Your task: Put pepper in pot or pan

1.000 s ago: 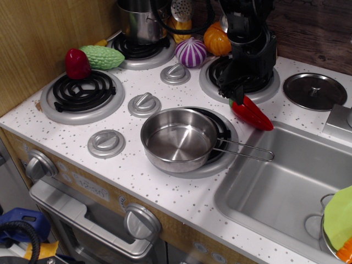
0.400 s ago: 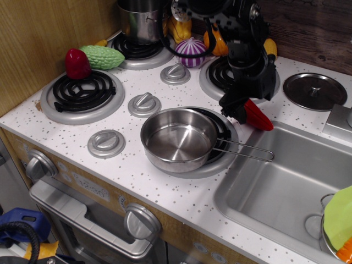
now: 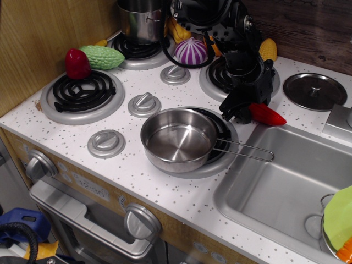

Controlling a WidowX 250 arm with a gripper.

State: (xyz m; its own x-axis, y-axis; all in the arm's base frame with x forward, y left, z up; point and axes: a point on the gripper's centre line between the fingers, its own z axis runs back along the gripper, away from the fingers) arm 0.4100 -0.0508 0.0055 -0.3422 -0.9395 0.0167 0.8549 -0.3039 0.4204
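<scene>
The red pepper (image 3: 268, 115) lies nearly level at the counter's edge beside the sink, with its tip pointing right. Its stem end is hidden between the fingers of my black gripper (image 3: 239, 111), which is low on the counter and closed around that end. The steel pan (image 3: 179, 138) sits empty on the front right burner, just left of the gripper, with its wire handle (image 3: 245, 149) pointing right. A steel pot (image 3: 141, 20) stands on the back left burner.
A dark-red strawberry toy (image 3: 77, 63) and a green gourd (image 3: 103, 56) lie by the left burner (image 3: 82, 93). A purple onion (image 3: 191, 51) and a corn cob (image 3: 268, 49) sit at the back. A lid (image 3: 314, 91) lies behind the sink (image 3: 286, 187).
The gripper came down over the pepper's stem end. The pepper swung from slanting down-right to nearly level, and its tip moved up and to the right.
</scene>
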